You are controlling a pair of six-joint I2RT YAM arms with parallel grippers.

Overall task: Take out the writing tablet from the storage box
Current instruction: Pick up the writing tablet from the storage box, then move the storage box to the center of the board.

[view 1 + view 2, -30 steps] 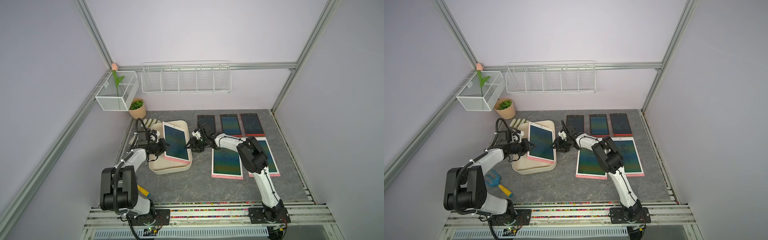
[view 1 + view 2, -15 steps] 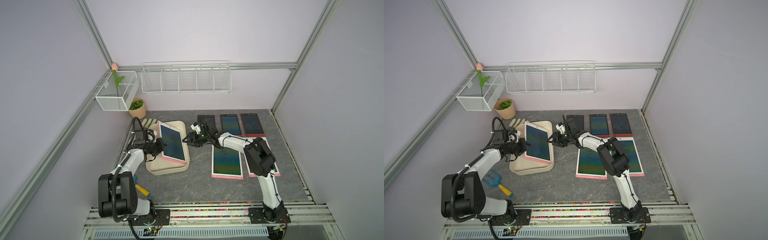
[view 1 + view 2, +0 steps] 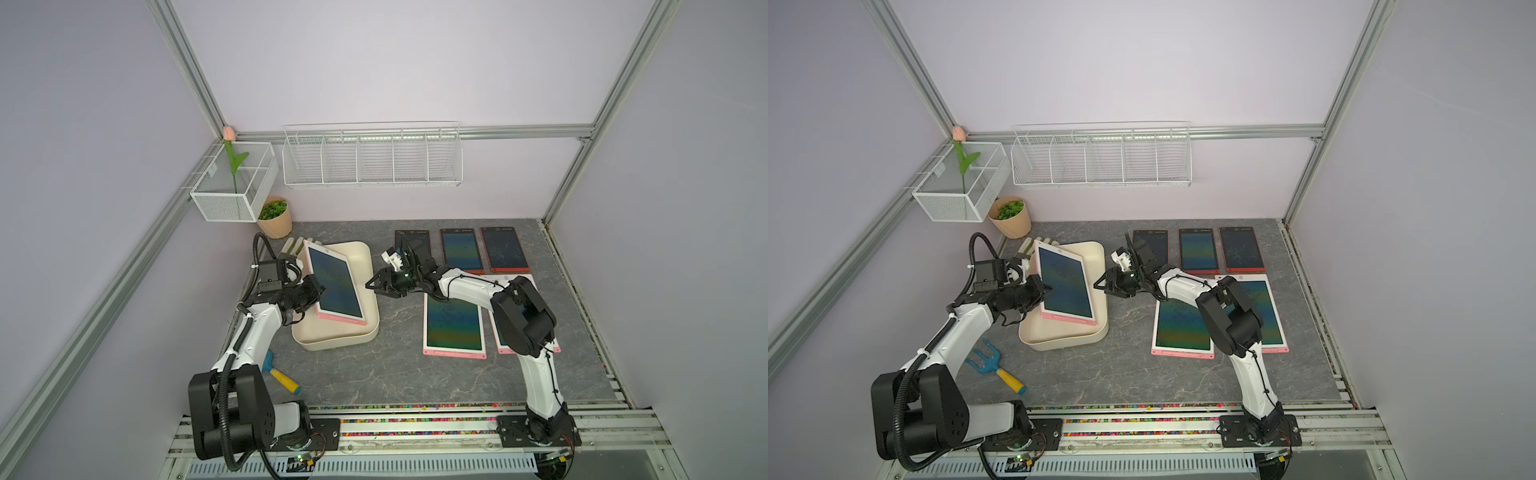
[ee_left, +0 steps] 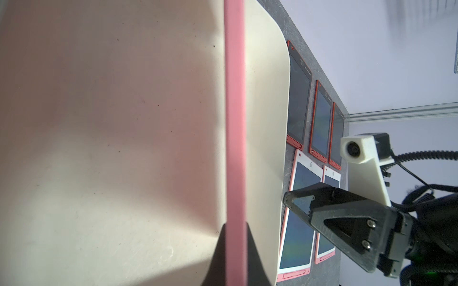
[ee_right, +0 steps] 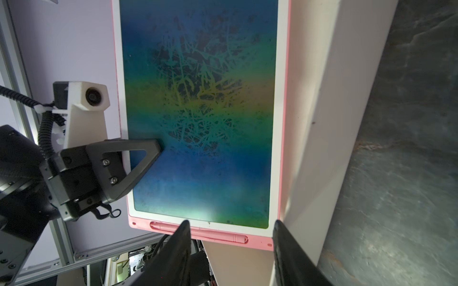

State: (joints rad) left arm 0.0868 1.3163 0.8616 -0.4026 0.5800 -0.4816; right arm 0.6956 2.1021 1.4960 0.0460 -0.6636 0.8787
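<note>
- Nearest, on the table [image 3: 374,374], the storage box [image 3: 332,343] sits toward 9 o'clock. The writing tablet [image 3: 334,286] is tilted over it and not yet out.
- The left gripper [image 3: 313,291] reaches in from 9 o'clock. Its jaws are clamped on the tablet's raised long edge, and the left wrist view shows that pink edge pinched between them.
- The right gripper [image 3: 372,284] hovers just beside the box's 3 o'clock rim. Its jaws are apart and empty, aimed toward 9 o'clock at the screen.
- Farther off, from 3 round to 1 o'clock, other tablets [image 3: 455,324] lie flat.
- The step looks like lifting the tablet clear of the box. The lower long edge should rise above the 3 o'clock rim before any sideways move. A one-edge pinch lets the slab swing, so go slowly. If the right jaws assist, they should take the free edge, not the screen.
- The tablet's long axis runs from about 11 to 5 o'clock, with the pink stylus strip at the 5 o'clock end. The screen faces up and toward 3 o'clock.
</note>
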